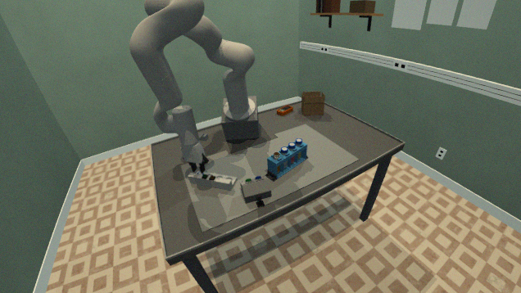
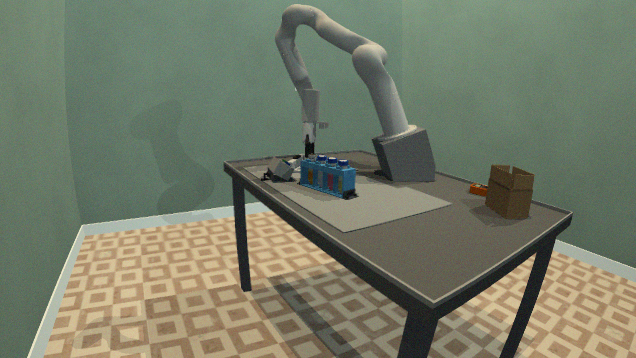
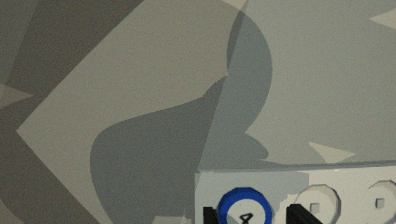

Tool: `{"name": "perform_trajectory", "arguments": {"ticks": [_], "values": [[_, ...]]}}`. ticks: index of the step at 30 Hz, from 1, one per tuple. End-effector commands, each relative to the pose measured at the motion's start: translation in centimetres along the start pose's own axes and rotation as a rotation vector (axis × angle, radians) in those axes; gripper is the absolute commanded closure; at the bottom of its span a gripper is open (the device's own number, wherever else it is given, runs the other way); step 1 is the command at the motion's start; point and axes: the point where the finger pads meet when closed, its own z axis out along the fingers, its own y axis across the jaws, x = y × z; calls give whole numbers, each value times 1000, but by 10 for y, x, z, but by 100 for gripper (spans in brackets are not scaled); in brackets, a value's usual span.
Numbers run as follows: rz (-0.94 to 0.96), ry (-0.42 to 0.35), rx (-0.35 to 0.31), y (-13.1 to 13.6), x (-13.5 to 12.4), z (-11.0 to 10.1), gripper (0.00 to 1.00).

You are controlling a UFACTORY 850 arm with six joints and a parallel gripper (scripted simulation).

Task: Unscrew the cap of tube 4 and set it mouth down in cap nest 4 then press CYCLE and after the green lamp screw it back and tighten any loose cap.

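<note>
Gripper [image 3: 250, 216]: I read fingers parted, straddling cap 4 [image 3: 244, 207] with gaps either side, gripping nothing. Cap 4: blue, seated in end nest of cap tray [image 3: 345, 179]. Decapping station [image 1: 287, 157]: three caps on, tube 4 [image 1: 277, 155] uncapped.

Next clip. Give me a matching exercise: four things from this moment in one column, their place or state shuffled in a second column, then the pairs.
Column one
1. cap 4
2. tube 4
3. gripper
4. cardboard box

Column two
A. uncapped, at one end of the blue station
B. near a table corner, beside an orange device
C. in the end nest of the cap tray
D. open, one finger on either side of the cap

Pairs: 1-C, 2-A, 3-D, 4-B
</note>
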Motion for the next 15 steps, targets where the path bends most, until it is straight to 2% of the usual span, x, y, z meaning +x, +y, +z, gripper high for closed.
{"name": "perform_trajectory", "arguments": {"ticks": [1, 9, 11, 15], "values": [[0, 0, -1, 0, -1, -27, 54], [0, -1, -1, 0, -1, -67, 54], [0, -1, -1, 0, -1, -67, 54], [0, -1, -1, 0, -1, -87, 54]]}}
